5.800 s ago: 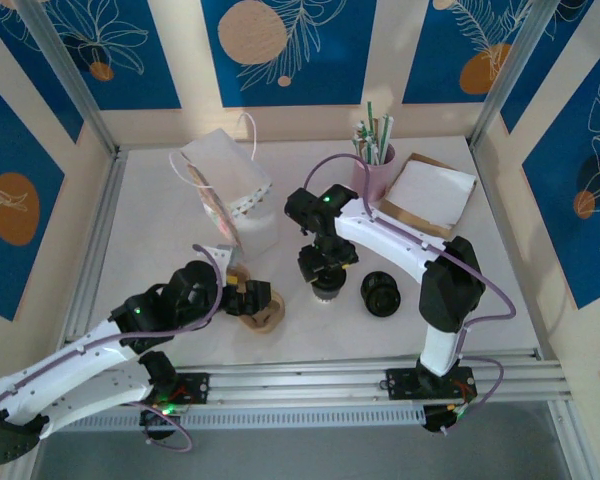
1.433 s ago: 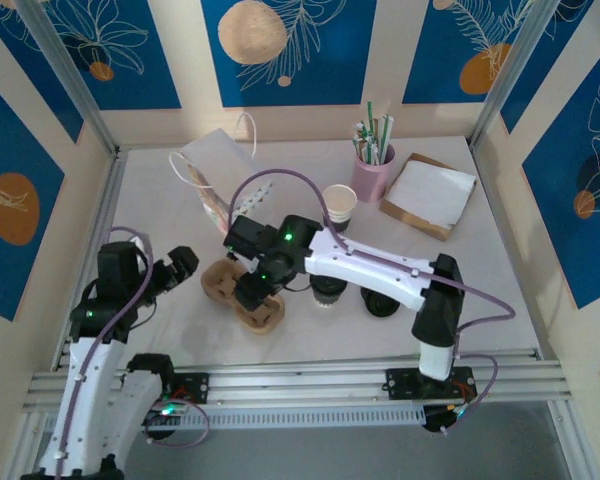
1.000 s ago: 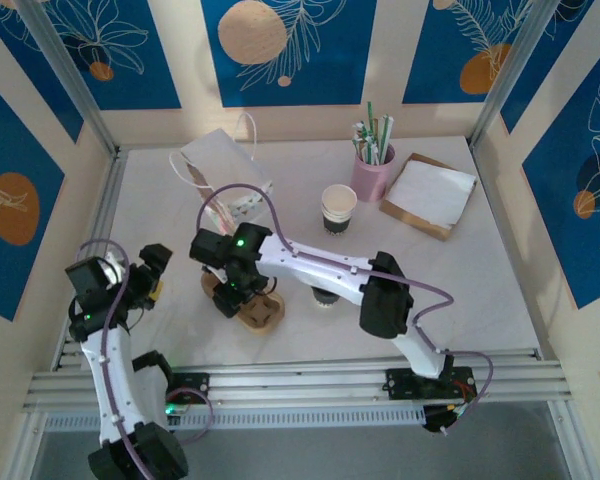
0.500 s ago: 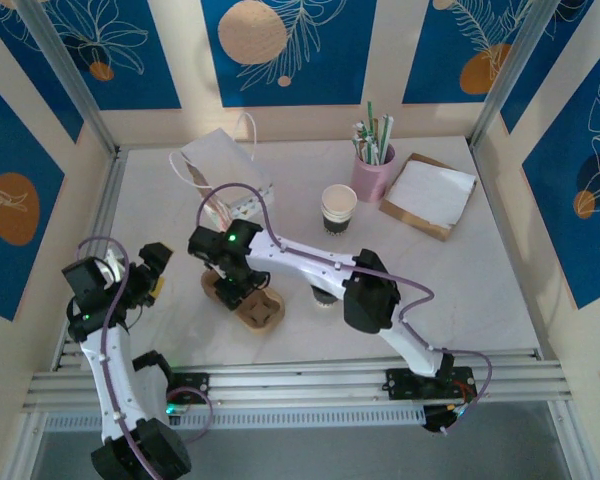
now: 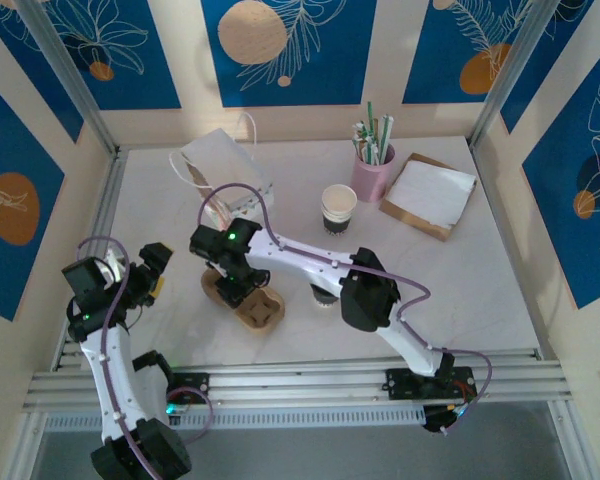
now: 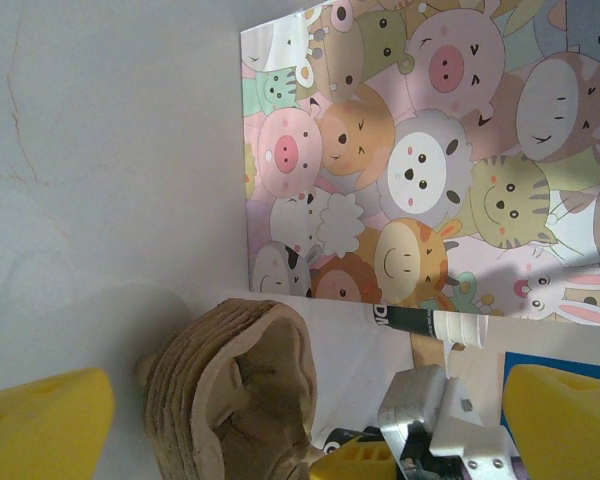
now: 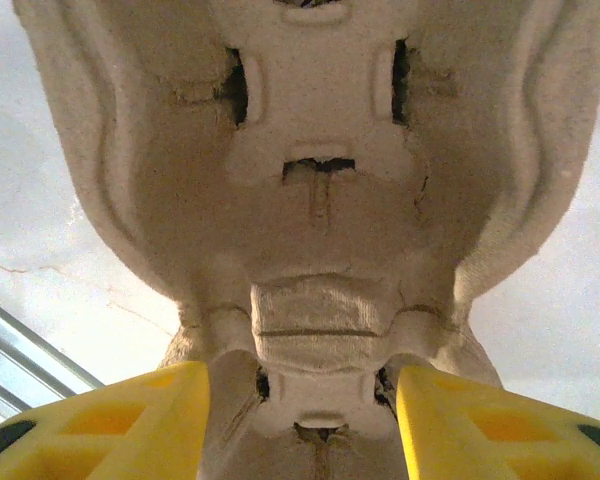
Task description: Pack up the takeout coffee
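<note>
1. The takeout coffee (image 5: 323, 296) stands on the table (image 5: 470, 285) just right of the pulp cup carrier (image 5: 261, 312). It is half hidden under my right arm and is not yet in the carrier or a bag.
2. The carrier (image 7: 320, 200) lies flat between the coffee and the paper bag (image 5: 225, 175). My right gripper (image 5: 242, 285) is down on it.
3. In the wrist view, my right gripper (image 7: 302, 385) has its yellow fingers (image 7: 110, 420) apart, one on each side of the carrier's narrow middle and close against it. I cannot tell whether they pinch it yet.
4. I judge the step in hand to be taking hold of the carrier.
   - The middle rib should sit centred between the fingers.
   - The squeeze should be only firm enough to hold, since moulded pulp probably crushes easily.
   - The lift should be level.
   - My forearm passes right over the coffee, so any swing should go away from it.
5. My left gripper (image 5: 152, 268) hangs to the left of the carrier with its jaws wide apart and nothing in them. Its camera looks at the carrier (image 6: 235, 390) and the bag's cartoon-animal side (image 6: 400, 180). It looks well placed to steady the bag later.
6. The stack of lidless cups (image 5: 338, 208), the pink straw holder (image 5: 373, 170) and the napkins (image 5: 432, 190) sit at the back right, well apart from this work.
</note>
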You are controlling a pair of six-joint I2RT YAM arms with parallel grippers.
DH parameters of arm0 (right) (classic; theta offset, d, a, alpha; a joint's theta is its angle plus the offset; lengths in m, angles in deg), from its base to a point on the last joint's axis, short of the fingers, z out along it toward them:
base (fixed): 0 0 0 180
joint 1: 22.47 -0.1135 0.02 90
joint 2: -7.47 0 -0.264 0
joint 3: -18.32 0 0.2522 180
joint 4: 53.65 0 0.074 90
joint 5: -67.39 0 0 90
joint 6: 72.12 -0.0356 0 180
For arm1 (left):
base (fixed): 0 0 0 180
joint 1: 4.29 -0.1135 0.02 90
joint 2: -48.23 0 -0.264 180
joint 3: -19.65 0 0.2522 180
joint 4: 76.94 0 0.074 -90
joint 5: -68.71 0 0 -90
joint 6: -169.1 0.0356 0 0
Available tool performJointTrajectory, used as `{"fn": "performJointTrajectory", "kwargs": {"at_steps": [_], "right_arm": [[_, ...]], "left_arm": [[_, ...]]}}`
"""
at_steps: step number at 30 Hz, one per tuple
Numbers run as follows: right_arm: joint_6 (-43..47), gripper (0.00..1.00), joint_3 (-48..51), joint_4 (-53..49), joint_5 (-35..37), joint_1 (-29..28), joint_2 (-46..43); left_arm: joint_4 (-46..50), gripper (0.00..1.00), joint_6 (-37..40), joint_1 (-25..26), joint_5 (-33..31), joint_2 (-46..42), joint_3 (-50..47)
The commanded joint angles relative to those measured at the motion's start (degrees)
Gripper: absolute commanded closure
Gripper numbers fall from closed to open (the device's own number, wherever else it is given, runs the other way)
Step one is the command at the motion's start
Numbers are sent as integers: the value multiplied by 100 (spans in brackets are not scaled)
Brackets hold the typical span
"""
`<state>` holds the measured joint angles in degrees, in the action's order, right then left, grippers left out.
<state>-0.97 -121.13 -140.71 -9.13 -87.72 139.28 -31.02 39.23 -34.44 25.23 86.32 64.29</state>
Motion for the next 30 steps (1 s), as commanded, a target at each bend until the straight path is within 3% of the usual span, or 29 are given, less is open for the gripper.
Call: {"fn": "performJointTrajectory", "kwargs": {"at_steps": [1,16,30], "right_arm": [[76,48,-227,-42,-131,19,116],[81,45,-296,-26,-95,48,258],[67,51,-272,4,-99,66,288]], "left_arm": [[43,0,177,-70,146,-46,50],[44,0,173,-69,191,-107,48],[42,0,164,-68,208,-140,37]]}}
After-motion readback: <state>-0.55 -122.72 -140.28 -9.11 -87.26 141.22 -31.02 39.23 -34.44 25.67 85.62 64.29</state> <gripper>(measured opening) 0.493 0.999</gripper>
